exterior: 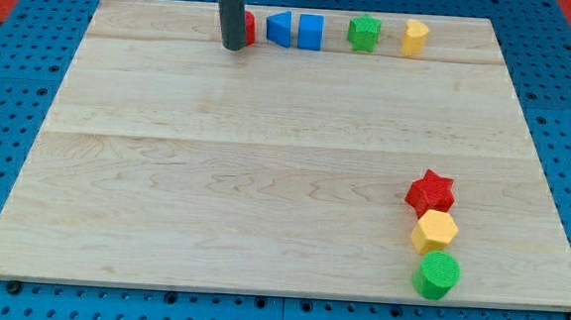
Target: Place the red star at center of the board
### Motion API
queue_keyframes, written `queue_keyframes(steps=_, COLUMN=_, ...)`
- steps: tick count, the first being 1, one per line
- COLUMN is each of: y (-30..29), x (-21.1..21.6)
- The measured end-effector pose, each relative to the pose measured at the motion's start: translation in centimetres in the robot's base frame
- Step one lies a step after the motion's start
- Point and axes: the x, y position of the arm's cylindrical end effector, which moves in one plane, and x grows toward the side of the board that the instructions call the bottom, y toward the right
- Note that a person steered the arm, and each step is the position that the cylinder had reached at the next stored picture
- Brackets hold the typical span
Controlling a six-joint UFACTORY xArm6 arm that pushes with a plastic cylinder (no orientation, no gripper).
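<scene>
The red star (429,193) lies on the wooden board (266,159) at the view's lower right, far from the board's middle. It touches a yellow hexagon (434,231) just below it. My tip (234,46) rests on the board near the view's top, left of centre, far from the red star. The rod hides most of a red block (249,28) right behind it; that block's shape cannot be made out.
Along the view's top edge stand a blue wedge-like block (279,28), a blue cube (310,31), a green star (364,32) and a yellow block (415,37). A green cylinder (436,275) sits below the yellow hexagon near the board's bottom edge.
</scene>
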Motion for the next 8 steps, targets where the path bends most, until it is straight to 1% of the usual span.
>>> queue_keyframes(steps=1, y=3.3, x=2.4)
queue_keyframes(steps=2, y=10.9, x=7.0)
queue_keyframes(steps=4, y=28.4, x=16.0)
queue_keyframes(steps=5, y=33.4, x=19.6)
queue_keyframes(steps=6, y=29.0, x=24.2)
queue_keyframes(steps=7, y=22.1, x=24.4)
queue_keyframes(steps=8, y=15.2, x=23.8)
